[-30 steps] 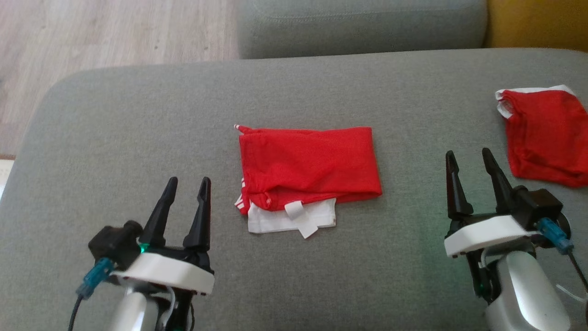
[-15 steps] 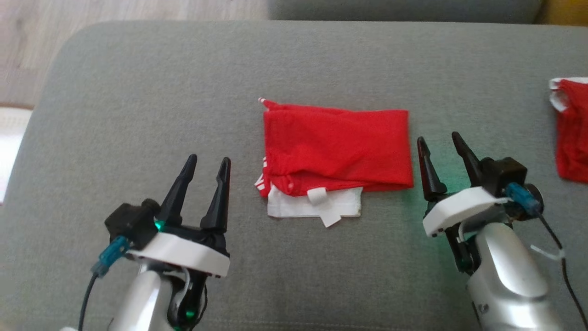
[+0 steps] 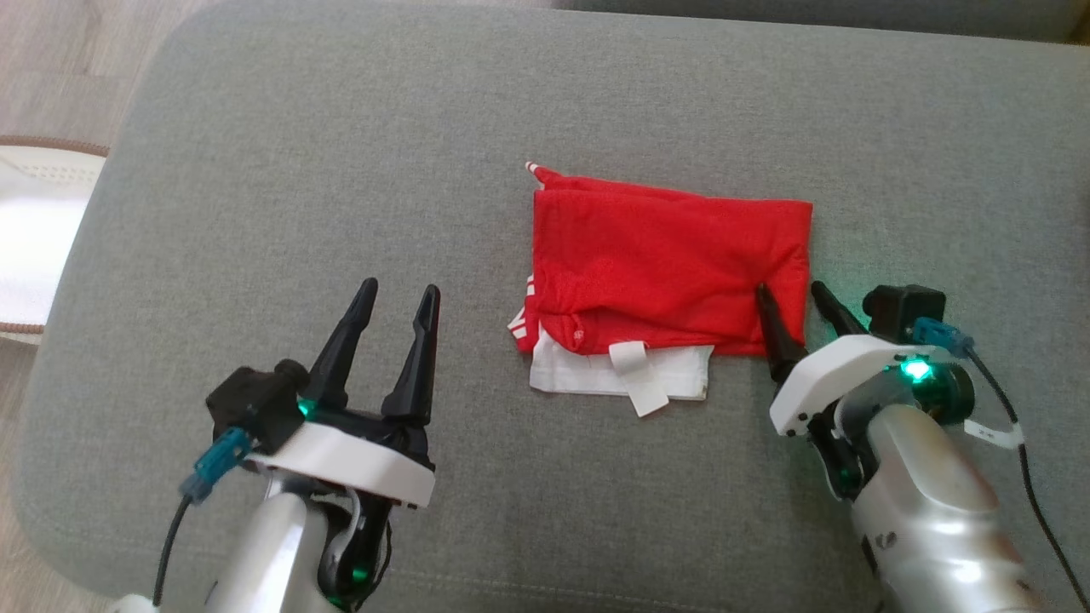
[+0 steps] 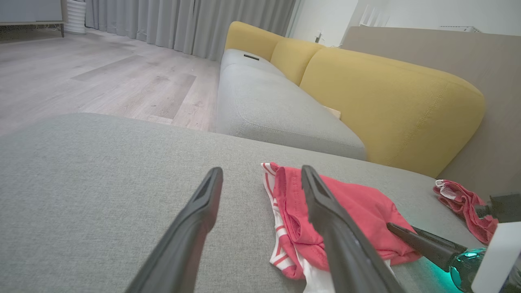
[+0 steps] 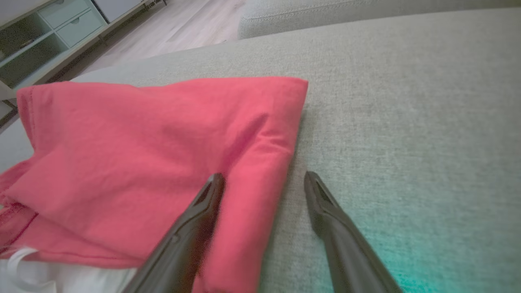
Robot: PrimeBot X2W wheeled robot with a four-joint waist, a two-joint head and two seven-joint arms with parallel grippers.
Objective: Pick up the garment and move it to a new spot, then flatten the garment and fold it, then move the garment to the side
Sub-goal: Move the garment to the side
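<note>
You see the folded red fabric garment (image 3: 664, 264) with its white waistband strip (image 3: 613, 380) lying flat near the middle of the grey upholstered cushion (image 3: 341, 170), waistband edge toward the robot. Your right gripper (image 3: 789, 288) is open at the garment's right edge. In the right wrist view, one finger (image 5: 203, 211) lies over the red cloth and the other is over bare cushion just beside it. You cannot tell whether either finger touches. Your left gripper (image 3: 400, 286) is also open and holds nothing; it hovers over the cushion, apart from the garment's left side. In the left wrist view, a second crumpled red cloth (image 4: 460, 199) sits farther along the cushion, below the yellow sofa back (image 4: 386, 93).
</note>
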